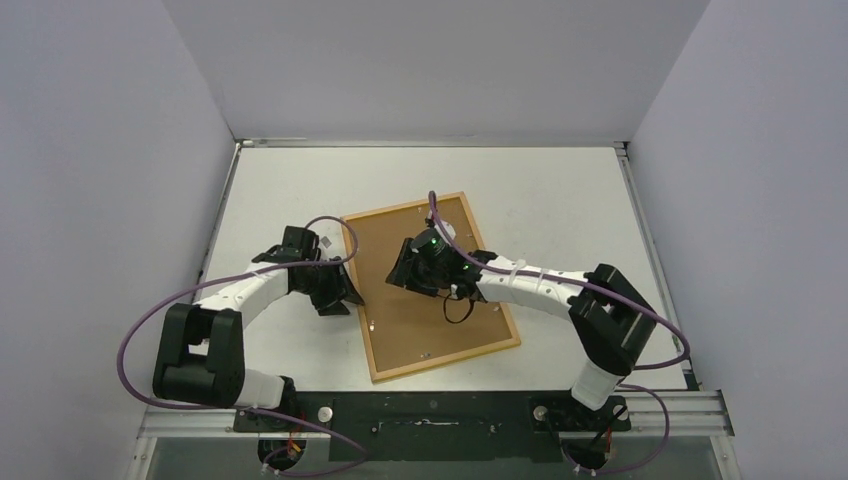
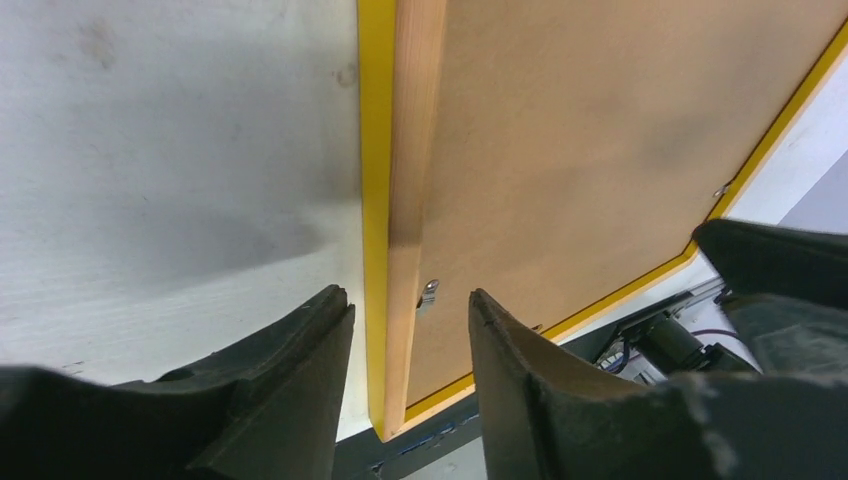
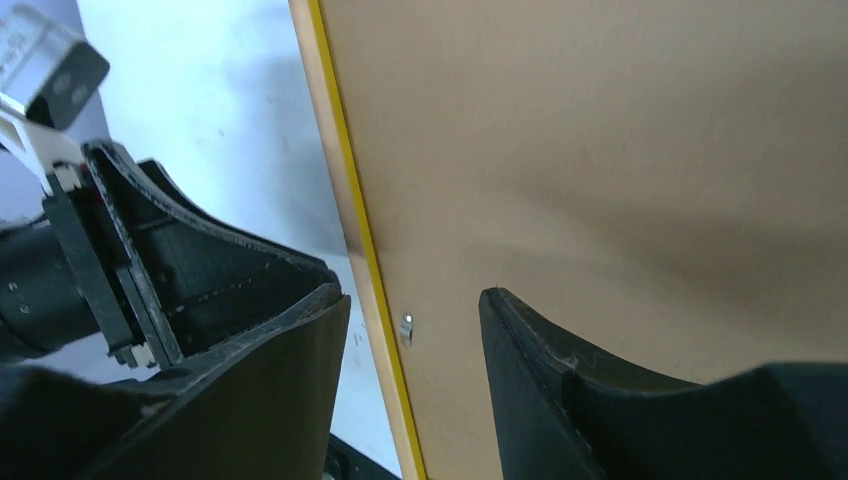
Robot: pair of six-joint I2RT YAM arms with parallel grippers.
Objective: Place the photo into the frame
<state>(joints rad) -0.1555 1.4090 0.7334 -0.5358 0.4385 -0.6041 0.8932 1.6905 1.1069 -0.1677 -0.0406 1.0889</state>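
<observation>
Table (image 1: 560, 200): white, carrying everything listed. Frame (image 1: 450, 361): lying flat and face down at mid-table, pale wood back upward, yellow showing only along its rim; judged to be turned over so it can be loaded from behind. Backing board (image 1: 430, 320): plain brown, seated inside the frame and covering the whole opening. Photo: not visible in any view; whether it lies beneath the board cannot be told. Left gripper (image 2: 408, 297): at the frame's left rail, jaws apart astride it, holding nothing. Right gripper (image 3: 412, 295): low over the board near the same rail, jaws likewise apart and empty. Metal clip (image 2: 429, 293): small tab on that rail, between both pairs of jaws, probably their target.
</observation>
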